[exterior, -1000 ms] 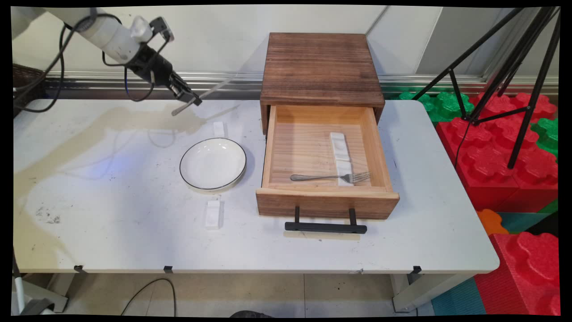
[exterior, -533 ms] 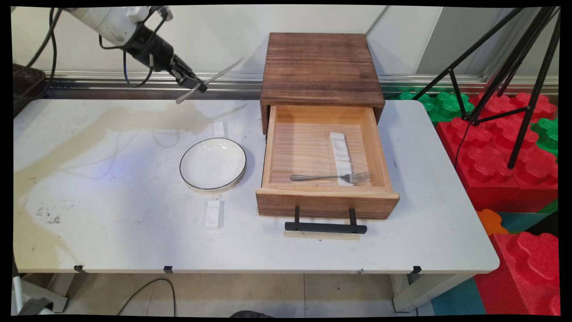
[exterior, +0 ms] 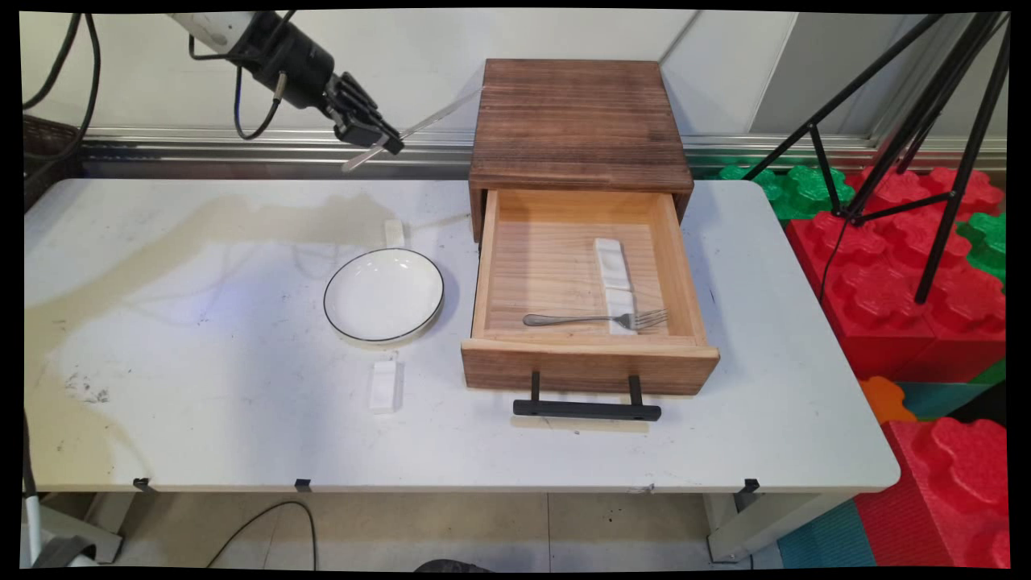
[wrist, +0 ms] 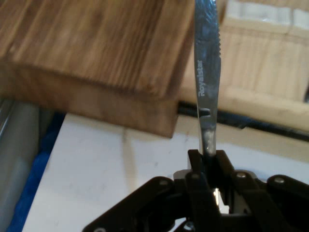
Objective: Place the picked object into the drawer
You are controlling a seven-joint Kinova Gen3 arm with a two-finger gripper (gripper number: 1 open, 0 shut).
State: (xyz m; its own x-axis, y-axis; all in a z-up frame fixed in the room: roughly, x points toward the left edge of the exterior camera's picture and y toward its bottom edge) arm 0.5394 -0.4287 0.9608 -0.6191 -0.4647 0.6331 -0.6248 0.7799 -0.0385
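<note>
1. A small white block (exterior: 384, 386) lies near the front of the white table (exterior: 201, 419).
2. Behind it sits a white plate (exterior: 383, 295) with a dark rim.
3. Beside the plate, an open wooden drawer (exterior: 592, 358) holds a fork (exterior: 596, 319) lying across a white rest (exterior: 615, 274).
4. Up high at the back, the gripper (exterior: 385, 145) (wrist: 208, 157) is closed tight on a knife (exterior: 439, 117) (wrist: 207, 72), just left of the wooden box (exterior: 578, 121).

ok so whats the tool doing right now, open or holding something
Black two-finger tool: closed on a silver table knife, held in the air left of the dark wooden drawer box.
</note>
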